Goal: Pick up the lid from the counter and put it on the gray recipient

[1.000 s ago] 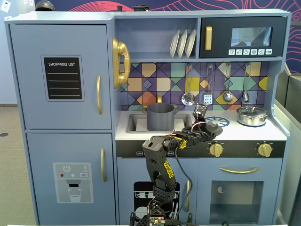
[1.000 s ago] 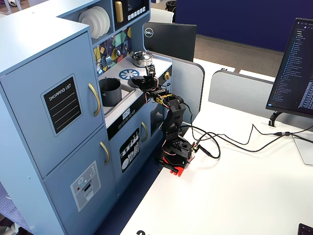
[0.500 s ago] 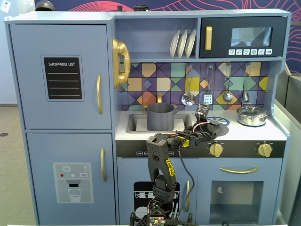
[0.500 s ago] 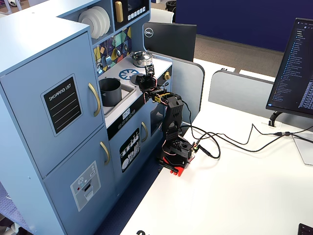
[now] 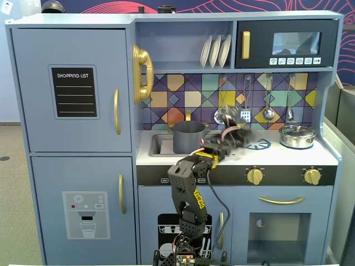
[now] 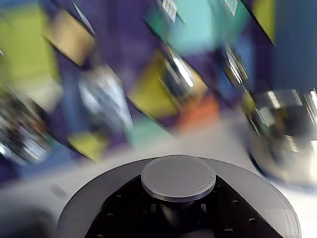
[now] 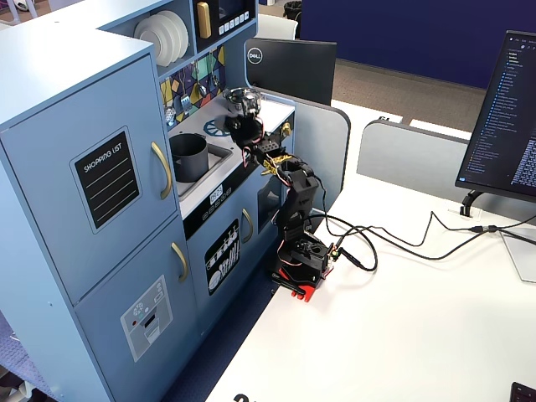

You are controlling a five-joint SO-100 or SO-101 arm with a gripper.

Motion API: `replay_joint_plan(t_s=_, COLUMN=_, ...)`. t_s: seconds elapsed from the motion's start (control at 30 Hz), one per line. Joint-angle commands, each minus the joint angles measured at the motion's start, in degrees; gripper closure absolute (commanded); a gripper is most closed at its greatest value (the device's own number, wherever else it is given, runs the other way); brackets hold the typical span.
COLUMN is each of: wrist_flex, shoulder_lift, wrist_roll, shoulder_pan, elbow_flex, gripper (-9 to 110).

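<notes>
In the wrist view my gripper (image 6: 178,210) is shut on the small round knob (image 6: 178,177) of the flat dark-gray lid (image 6: 84,210), and the disc spreads out below the jaws. The view is motion-blurred. In a fixed view the gripper (image 5: 236,133) hovers blurred above the counter, right of the tall gray pot (image 5: 188,137), which stands open in the sink. In the other fixed view the gripper (image 7: 243,130) is beyond the gray pot (image 7: 191,157). The lid is hard to make out in both fixed views.
A shiny silver lidded pot (image 5: 298,136) sits at the counter's right end and shows blurred in the wrist view (image 6: 287,139). A blue-and-white burner print (image 5: 259,145) lies under the gripper. Utensils (image 5: 268,113) hang on the tiled backsplash. A gold faucet (image 5: 187,115) rises behind the gray pot.
</notes>
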Motion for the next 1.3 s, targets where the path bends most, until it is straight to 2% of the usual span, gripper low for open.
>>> replay_joint_plan(t_s=0.0, wrist_flex=4.39, shoulder_lift=8.44, wrist_roll=-0.26, shoulder_pan=-4.66, elbow_flex=-8.35, gripper=102)
replay_joint_plan(t_s=0.13, wrist_flex=9.32, shoulder_lift=11.78, wrist_roll=-0.09, shoulder_pan=-11.07, elbow_flex=-9.58, gripper=102)
replay_joint_plan(t_s=0.5, wrist_flex=9.40, shoulder_lift=13.80, wrist_roll=-0.18, shoulder_pan=-22.06, elbow_flex=-1.85, gripper=102)
replay_joint_plan(t_s=1.27, wrist_flex=4.66, shoulder_lift=7.47, wrist_roll=0.35, shoulder_pan=-26.02, elbow_flex=1.67, gripper=102)
